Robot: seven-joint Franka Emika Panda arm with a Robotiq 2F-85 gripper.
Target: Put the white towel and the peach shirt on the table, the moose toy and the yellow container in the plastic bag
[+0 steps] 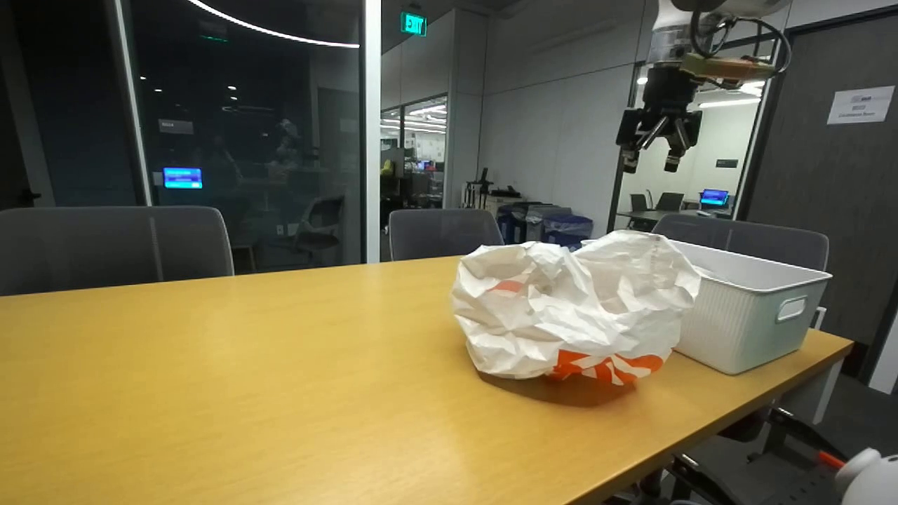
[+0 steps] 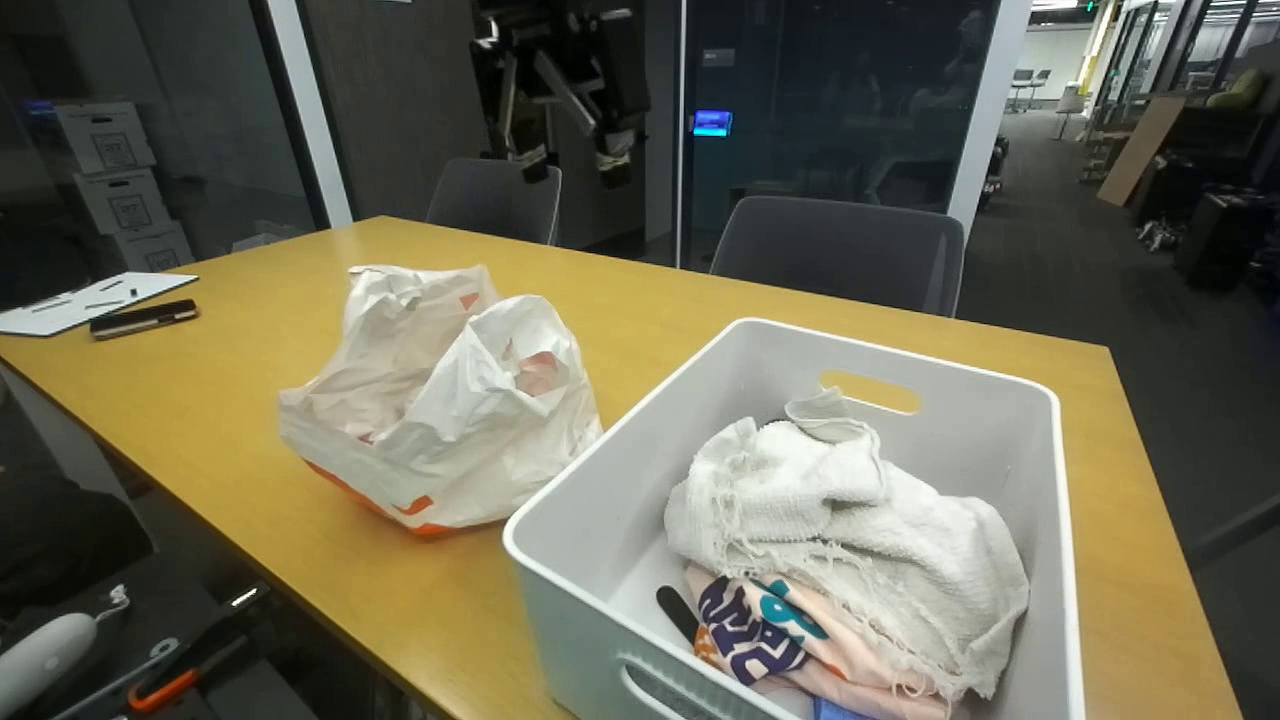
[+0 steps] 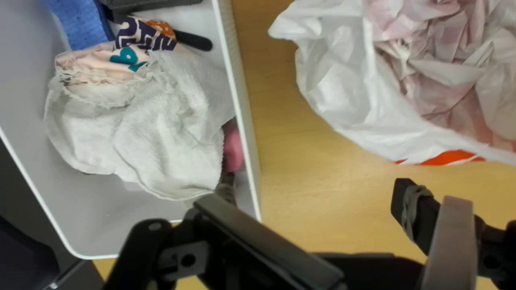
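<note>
The white towel [image 2: 850,500] lies bunched in a white bin, also in the wrist view [image 3: 141,129]. The peach shirt [image 2: 750,630], with purple and teal print, lies partly under it; it shows in the wrist view [image 3: 102,66]. The crumpled white plastic bag [image 1: 575,308] stands open on the table beside the bin, also in the wrist view [image 3: 342,96]. I cannot make out the moose toy or the yellow container. My gripper [image 1: 651,165] is open and empty, high above the table; its fingers spread wide in the wrist view [image 3: 314,189].
The bin [image 1: 744,330] has high walls; it also holds a blue cloth [image 3: 82,24], a dark handle [image 3: 195,41] and a pink thing [image 3: 234,149] by the wall. A white board [image 2: 90,305] and a dark object [image 2: 145,319] lie at the table's far end. Chairs surround the table.
</note>
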